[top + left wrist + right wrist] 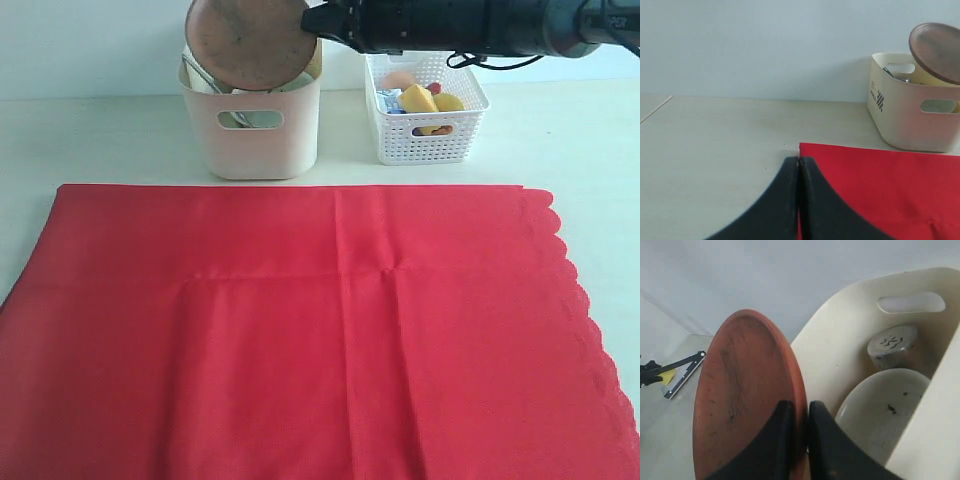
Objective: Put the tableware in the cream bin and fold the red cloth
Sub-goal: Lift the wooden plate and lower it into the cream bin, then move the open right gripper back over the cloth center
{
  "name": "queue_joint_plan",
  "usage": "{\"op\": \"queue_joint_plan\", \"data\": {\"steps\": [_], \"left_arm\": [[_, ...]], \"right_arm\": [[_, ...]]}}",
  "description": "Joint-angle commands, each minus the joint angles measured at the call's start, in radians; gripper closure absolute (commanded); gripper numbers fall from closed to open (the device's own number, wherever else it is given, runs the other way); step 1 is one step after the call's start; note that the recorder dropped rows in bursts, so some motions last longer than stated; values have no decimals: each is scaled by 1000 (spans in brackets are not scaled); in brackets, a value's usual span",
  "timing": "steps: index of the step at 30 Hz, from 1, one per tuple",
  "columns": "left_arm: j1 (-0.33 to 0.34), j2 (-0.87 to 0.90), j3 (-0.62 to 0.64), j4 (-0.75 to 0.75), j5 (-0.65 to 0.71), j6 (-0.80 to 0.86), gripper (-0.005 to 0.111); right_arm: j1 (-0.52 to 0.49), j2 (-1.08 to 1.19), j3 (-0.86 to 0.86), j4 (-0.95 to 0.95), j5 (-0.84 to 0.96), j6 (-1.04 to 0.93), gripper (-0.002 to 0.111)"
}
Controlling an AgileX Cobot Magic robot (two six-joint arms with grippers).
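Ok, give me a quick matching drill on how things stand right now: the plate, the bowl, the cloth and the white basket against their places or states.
Things:
1. wooden plate
2. speckled bowl
3. red cloth
4. white lattice basket

Places or states:
A. spread flat on the table
B. inside the cream bin
C. beside the cream bin, holding food
D. pinched at its rim by the right gripper, over the cream bin

Pairs: 1-D, 2-B, 3-A, 4-C
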Motion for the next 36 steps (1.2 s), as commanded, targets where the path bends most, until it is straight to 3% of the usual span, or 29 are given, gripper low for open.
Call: {"op": "queue_joint_plan", "data": {"steps": [1, 6, 13, 18, 24, 32, 36], "left_arm": [[-6, -6, 0, 0, 3, 0, 104], [-6, -6, 0, 0, 3, 0, 104], [-6, -6, 0, 0, 3, 0, 104], [-6, -6, 0, 0, 3, 0, 104], [-6, -6, 0, 0, 3, 0, 104], [-6, -6, 0, 0, 3, 0, 104], [-6, -6, 0, 0, 3, 0, 104]], "right_arm": [[21, -3, -16, 24, -61, -3, 108], [39, -3, -16, 19, -148, -3, 102], [43, -5, -16, 19, -194, -3, 67], [36, -49, -16, -76, -91, -9, 52], [18, -120, -16, -352, -83, 191, 60], [3, -256, -7, -991, -37, 680, 93], [3, -353, 66, -1165, -32, 786, 108]]}}
